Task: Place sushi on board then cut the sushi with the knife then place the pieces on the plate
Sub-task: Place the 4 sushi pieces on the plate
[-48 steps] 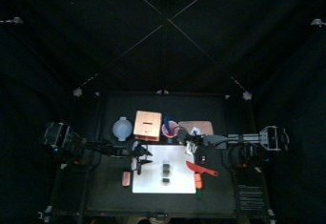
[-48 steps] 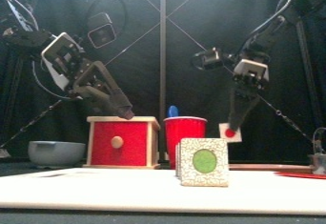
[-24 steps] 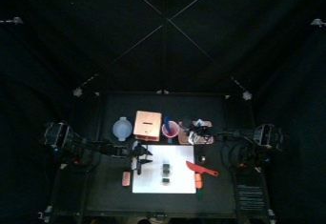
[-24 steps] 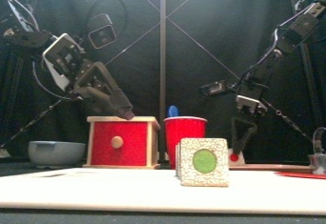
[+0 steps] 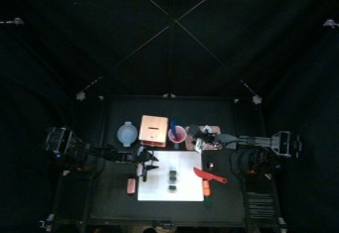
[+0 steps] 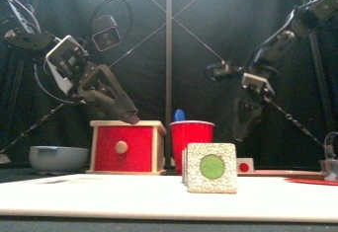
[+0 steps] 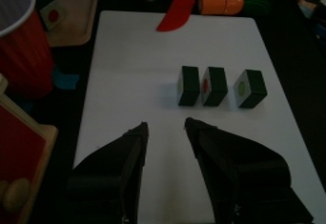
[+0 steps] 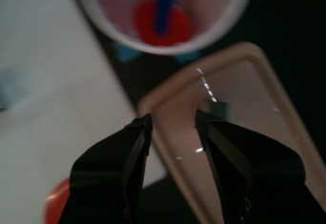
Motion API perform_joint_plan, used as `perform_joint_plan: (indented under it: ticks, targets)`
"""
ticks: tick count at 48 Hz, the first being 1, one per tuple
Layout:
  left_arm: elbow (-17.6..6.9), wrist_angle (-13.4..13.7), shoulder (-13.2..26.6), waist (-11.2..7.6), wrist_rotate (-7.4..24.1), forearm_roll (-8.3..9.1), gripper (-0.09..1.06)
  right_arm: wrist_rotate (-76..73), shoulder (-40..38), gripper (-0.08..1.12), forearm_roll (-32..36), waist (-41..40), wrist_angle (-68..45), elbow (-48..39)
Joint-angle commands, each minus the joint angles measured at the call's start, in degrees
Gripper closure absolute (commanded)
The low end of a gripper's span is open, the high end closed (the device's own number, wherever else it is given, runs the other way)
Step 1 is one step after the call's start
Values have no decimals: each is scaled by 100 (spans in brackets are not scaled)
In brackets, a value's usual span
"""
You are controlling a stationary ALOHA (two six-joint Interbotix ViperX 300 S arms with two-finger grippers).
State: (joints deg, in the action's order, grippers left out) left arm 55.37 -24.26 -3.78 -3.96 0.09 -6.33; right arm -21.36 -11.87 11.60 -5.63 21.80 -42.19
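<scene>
The three sushi pieces (image 7: 216,86) stand in a row on the white cutting board (image 7: 140,94), just ahead of the spread, empty left end effector (image 7: 166,125), which seems nearer than the right end effector (image 8: 173,118), also spread, above the pink tray (image 8: 249,99).

right jaws lifted, sushi piece (image 6: 244,164) now on pink tray (image 8: 250,137)

Nothing legible on the table; no word, number or brand can be read on the red cup (image 6: 192,142), the wooden box (image 6: 128,145) or the white cutting board (image 7: 140,56); the nearest sushi piece (image 6: 211,168) shows just a green oval on speckled white.
</scene>
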Motion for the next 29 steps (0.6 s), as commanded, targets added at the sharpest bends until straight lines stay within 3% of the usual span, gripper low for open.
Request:
perform_joint_plan:
  ticks: [1,29]
  targets:
    - [-88,-26,-26,18,0,-35,20,0,220,26,-26,598,-141,448]
    - [-62,-26,-18,18,0,-79,20,0,1459,25,-158,1248,-457,1143]
